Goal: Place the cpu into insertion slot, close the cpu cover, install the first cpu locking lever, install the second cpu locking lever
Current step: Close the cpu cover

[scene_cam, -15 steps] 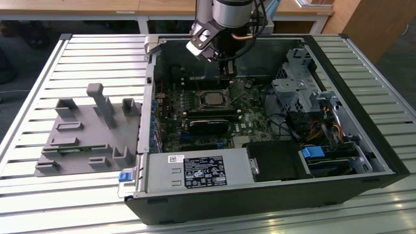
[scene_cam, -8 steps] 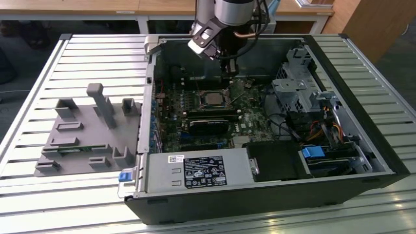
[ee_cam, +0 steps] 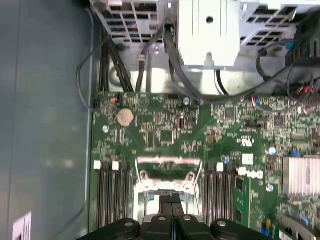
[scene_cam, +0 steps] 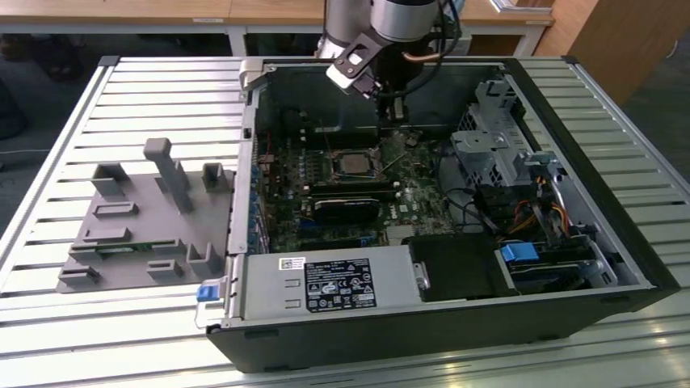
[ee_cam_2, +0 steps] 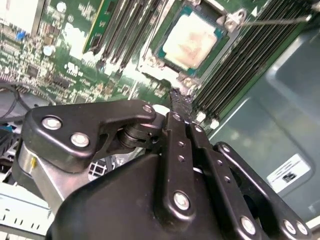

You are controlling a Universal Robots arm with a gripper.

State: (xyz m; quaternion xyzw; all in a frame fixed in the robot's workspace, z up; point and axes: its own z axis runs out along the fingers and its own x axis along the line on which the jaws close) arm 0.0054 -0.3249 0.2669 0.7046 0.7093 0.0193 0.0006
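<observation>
The cpu, a pale beige square chip, lies in the insertion slot on the green motherboard; in the exterior view the cpu sits mid-board. Silvery metal of the cpu cover frames the socket; I cannot tell whether it lies flat. A thin wire locking lever stands free beside the socket, and the lever sticks up in the exterior view. My gripper hangs above the board just behind the socket, fingers together with nothing between them. The shut fingertips point at the socket's edge.
The open black computer case walls in the board. Black memory slots flank the socket. A drive cage, cables and a power supply crowd the exterior view's right and front. A grey fixture sits outside on the slatted table.
</observation>
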